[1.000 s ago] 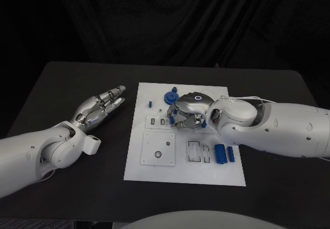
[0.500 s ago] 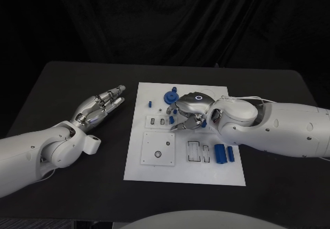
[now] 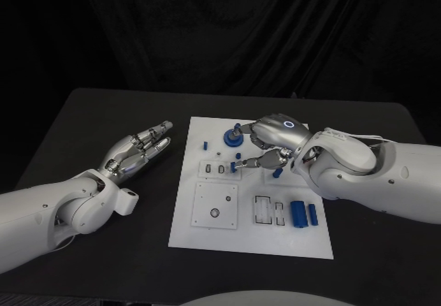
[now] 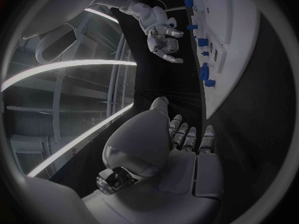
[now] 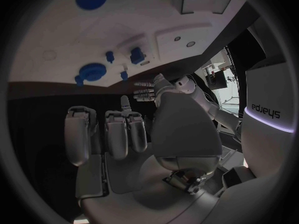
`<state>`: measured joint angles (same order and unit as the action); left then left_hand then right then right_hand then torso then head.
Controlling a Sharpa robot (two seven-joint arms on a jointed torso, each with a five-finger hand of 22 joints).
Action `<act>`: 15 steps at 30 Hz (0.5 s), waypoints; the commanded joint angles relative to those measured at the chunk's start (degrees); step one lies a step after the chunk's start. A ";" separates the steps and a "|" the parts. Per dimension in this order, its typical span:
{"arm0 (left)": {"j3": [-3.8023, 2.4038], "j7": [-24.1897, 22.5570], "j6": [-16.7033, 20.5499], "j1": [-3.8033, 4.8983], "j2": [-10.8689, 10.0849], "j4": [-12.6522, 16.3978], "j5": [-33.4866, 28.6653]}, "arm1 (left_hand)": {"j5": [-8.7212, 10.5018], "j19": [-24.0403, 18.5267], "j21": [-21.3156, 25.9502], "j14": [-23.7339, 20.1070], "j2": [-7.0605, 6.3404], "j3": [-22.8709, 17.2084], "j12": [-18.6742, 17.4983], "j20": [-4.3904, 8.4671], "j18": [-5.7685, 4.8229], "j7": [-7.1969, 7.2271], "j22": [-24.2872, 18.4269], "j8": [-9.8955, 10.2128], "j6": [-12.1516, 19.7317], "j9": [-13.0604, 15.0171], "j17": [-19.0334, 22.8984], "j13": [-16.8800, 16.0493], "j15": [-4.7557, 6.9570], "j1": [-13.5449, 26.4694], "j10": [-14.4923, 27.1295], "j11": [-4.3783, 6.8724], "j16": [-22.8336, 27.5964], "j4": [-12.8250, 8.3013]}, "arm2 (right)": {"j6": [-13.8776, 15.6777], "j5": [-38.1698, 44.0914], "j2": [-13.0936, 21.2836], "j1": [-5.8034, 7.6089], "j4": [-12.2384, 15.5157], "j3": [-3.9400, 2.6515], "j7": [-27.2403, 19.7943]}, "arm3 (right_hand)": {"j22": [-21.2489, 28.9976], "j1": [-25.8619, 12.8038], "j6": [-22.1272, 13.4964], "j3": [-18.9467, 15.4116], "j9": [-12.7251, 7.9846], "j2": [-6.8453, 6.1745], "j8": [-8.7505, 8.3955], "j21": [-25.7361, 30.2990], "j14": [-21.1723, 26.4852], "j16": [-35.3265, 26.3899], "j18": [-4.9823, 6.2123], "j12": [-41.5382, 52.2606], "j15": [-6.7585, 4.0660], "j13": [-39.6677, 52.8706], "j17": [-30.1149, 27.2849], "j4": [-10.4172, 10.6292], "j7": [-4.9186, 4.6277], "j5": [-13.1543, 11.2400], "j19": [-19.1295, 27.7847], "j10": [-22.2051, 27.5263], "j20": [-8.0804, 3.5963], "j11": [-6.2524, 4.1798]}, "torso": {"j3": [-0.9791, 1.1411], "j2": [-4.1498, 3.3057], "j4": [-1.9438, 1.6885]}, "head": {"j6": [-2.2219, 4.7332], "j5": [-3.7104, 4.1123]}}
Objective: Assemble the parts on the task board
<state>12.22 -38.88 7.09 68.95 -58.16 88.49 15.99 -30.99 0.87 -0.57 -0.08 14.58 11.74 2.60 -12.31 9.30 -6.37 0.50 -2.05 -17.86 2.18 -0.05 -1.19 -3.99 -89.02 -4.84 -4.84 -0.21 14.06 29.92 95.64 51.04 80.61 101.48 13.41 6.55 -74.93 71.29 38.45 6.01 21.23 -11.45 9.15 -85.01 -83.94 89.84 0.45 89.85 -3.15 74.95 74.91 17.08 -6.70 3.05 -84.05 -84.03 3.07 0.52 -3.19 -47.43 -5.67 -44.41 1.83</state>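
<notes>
The white task board point(image 3: 276, 239) lies in the middle of the black table. On it sit a round blue part point(image 3: 230, 139), a small blue peg point(image 3: 203, 145), two small blue parts point(image 3: 237, 166) point(image 3: 278, 171) and two blue bars point(image 3: 297, 213) at its right side. My right hand point(image 3: 268, 143) hovers over the board's upper middle, most fingers curled, index finger and thumb pointing left over the small parts, with nothing held. The right wrist view shows its fingers point(image 5: 118, 132) mostly curled and empty above the board point(image 5: 143, 15). My left hand point(image 3: 136, 152) lies open and flat, left of the board.
A raised white square plate point(image 3: 216, 205) with a small hole sits on the board's lower left, beside two narrow rectangular slots point(image 3: 266, 210). Black table point(image 3: 101, 121) surrounds the board on every side.
The camera has shifted. My right hand, earlier curled down over the small parts, has lifted off the board and kept most fingers curled. The left hand has kept its place.
</notes>
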 commanded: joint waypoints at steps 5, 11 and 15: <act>-0.06 -8.89 6.44 0.44 -1.03 2.33 3.68 | -0.78 1.39 -1.40 0.18 -0.46 -1.10 1.43 -1.02 1.14 -0.56 0.64 -0.43 -1.82 0.12 0.01 -0.40 -0.77 -0.70 -2.31 -0.85 0.16 -0.08 | 9.22 -2.93 2.86 2.13 1.94 0.08 -5.81 | -13.54 0.41 0.96 1.24 -0.19 2.70 0.56 -0.56 -6.06 0.16 0.71 0.15 0.14 15.05 15.09 -0.42 0.54 -0.21 -3.96 -5.97 0.16 0.18 | 0.35 0.60 0.09 | 0.01 -1.25; -0.07 -7.41 9.51 1.57 -0.26 2.16 5.45 | -2.03 8.52 -6.35 10.81 -1.55 -3.13 10.91 -2.82 1.15 -0.83 2.93 -0.47 -3.62 0.26 -2.70 -2.42 -4.48 -2.13 -14.24 -5.00 -4.62 1.27 | 10.72 -6.07 4.78 2.62 0.76 0.52 -8.07 | -13.78 2.60 2.94 3.31 -0.60 6.35 1.83 -1.26 -6.06 0.16 0.53 0.15 0.16 15.05 15.09 -0.95 0.57 2.60 -4.28 -5.97 0.20 0.16 | 0.87 1.58 0.26 | 0.09 -1.95; -0.07 -6.31 9.86 3.04 1.73 0.10 5.84 | 3.21 26.75 -17.62 28.52 -1.11 -6.33 22.00 -4.06 0.10 -1.05 7.70 -0.52 -4.95 0.38 -6.72 -4.92 -7.23 -2.51 -22.55 -8.54 -19.10 2.60 | 10.64 -6.85 6.16 2.69 -0.68 0.68 -8.55 | -13.82 6.41 4.74 5.69 -1.52 8.84 2.62 -1.40 -6.06 0.16 0.50 0.15 0.43 15.05 15.09 -3.08 0.13 13.37 -4.33 -5.97 0.38 0.50 | 1.47 2.28 0.45 | -0.04 -2.37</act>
<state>12.25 -38.88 14.34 71.46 -56.97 89.16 19.99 -28.90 24.69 -16.38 26.34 13.08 5.94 22.84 -16.31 9.29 -7.38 7.48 -2.28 -22.40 2.49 -6.21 -5.62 -10.95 -91.44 -26.43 -13.02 -17.02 16.55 37.96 91.23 56.82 83.20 101.29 14.08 0.11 -74.93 77.00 42.67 11.35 19.91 -2.60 11.53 -86.03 -83.94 89.83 0.45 89.84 -3.15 74.93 74.91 14.27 -6.62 15.13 -84.05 -84.04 3.07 0.52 -2.27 -45.84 -5.37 -44.36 -0.27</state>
